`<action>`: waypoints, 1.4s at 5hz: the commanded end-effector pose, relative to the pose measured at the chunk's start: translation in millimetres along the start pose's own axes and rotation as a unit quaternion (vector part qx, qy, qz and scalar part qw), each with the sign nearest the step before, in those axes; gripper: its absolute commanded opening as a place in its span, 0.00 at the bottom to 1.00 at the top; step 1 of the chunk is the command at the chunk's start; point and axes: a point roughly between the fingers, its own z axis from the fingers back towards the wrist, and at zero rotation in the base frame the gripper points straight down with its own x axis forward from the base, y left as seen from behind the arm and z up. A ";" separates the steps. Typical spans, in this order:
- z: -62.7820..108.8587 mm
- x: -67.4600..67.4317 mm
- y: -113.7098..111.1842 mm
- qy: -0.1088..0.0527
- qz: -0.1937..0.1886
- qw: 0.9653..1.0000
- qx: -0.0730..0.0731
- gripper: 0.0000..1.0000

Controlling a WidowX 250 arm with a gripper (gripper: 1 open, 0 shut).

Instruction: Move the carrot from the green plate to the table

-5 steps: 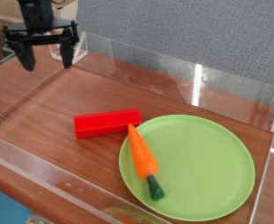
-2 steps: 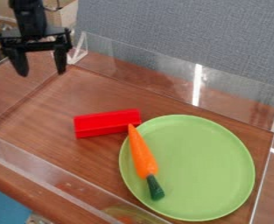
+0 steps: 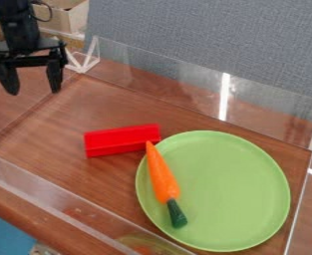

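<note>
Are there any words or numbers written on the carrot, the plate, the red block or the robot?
None: no words, numbers or signs can be read in this picture.
The carrot, the green plate and the red block are plain.
The gripper is dark, and no lettering can be made out on it.

The carrot (image 3: 163, 182) lies on the green plate's (image 3: 238, 189) left edge — red block (image 3: 121, 140) beside it, open-jawed gripper (image 3: 29, 80) far left.
</note>
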 end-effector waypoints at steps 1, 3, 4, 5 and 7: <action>23.9 7.5 -0.4 -0.052 0.000 0.999 -0.001 1.00; 11.4 3.7 -7.6 -0.043 -0.041 0.998 -0.006 1.00; 7.1 5.3 -7.3 -0.043 -0.056 0.997 -0.006 1.00; 1.0 19.0 2.6 -0.044 -0.035 0.998 -0.002 1.00; -3.9 27.1 17.0 -0.044 0.014 0.999 0.005 1.00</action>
